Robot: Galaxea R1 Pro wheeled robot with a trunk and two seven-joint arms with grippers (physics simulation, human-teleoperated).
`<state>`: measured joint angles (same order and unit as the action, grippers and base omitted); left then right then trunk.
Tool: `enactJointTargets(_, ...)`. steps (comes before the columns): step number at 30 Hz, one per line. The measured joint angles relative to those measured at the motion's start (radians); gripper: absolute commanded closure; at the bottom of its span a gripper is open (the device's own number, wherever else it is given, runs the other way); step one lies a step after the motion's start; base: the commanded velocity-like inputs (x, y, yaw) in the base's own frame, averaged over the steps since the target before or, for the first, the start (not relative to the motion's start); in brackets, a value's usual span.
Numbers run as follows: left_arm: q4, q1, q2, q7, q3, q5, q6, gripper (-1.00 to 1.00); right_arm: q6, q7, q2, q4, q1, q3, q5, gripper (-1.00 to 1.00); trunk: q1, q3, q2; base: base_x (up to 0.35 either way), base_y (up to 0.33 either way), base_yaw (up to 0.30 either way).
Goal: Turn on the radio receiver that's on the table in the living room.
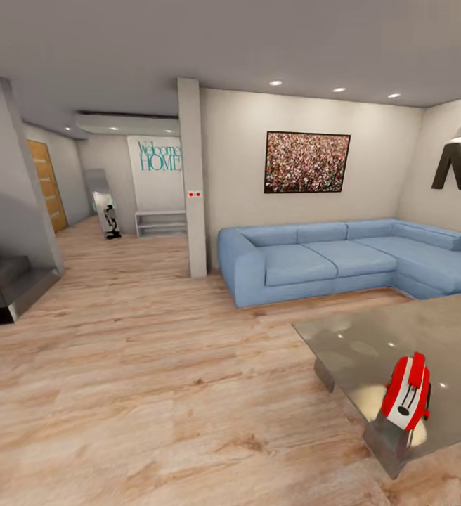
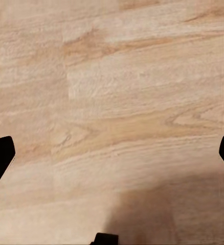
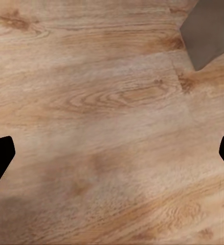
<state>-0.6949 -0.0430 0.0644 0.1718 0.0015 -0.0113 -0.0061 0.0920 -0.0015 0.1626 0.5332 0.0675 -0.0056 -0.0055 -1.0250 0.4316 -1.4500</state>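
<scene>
The red radio receiver (image 1: 407, 391) with white trim stands upright near the front left corner of the low grey glass table (image 1: 371, 337) at the lower right of the head view. The living room lies ahead, with its blue L-shaped sofa (image 1: 329, 260) behind the table. My left gripper (image 2: 112, 153) is open over bare wood floor, its two black fingertips (image 2: 0, 158) far apart. My right gripper (image 3: 112, 153) is also open over the floor, with a grey table corner (image 3: 209, 35) at the edge of that view.
A crowd-pattern picture (image 1: 306, 161) and a black letter N (image 1: 459, 167) hang on the walls. A white pillar (image 1: 192, 176) stands left of the sofa. A dark staircase (image 1: 5, 281) sits at far left. Wide wood floor (image 1: 153, 365) lies between me and the table.
</scene>
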Motion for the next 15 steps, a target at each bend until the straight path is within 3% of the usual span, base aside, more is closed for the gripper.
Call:
enactJointTargets(9, 0.000, 0.000, -0.003, 0.000, 0.000, 0.000, -0.001, -1.00, 0.001, -0.001, 0.001, -0.001, 0.000, -0.006, -0.001, -1.00, 0.000, -0.003, 0.000, 0.216, 0.126, -0.275)
enactJointTargets(11, 0.000, 0.000, -0.004, 0.000, 0.000, 0.001, -0.002, -1.00, 0.001, -0.002, 0.005, 0.000, 0.000, -0.021, -0.001, -1.00, 0.000, -0.004, 0.000, 0.053, 0.024, -0.275)
enactJointTargets(14, 0.000, 0.000, -0.005, 0.000, 0.000, 0.001, -0.007, -1.00, 0.001, -0.001, 0.019, 0.000, 0.000, -0.102, 0.001, -1.00, 0.000, -0.005, 0.000, 0.014, 0.006, -0.275)
enactJointTargets(15, 0.000, 0.000, -0.005, 0.000, 0.001, 0.001, -0.007, -1.00, 0.001, -0.001, 0.021, 0.000, 0.000, -0.112, 0.001, -1.00, 0.000, -0.005, 0.000, 0.006, 0.003, -0.275)
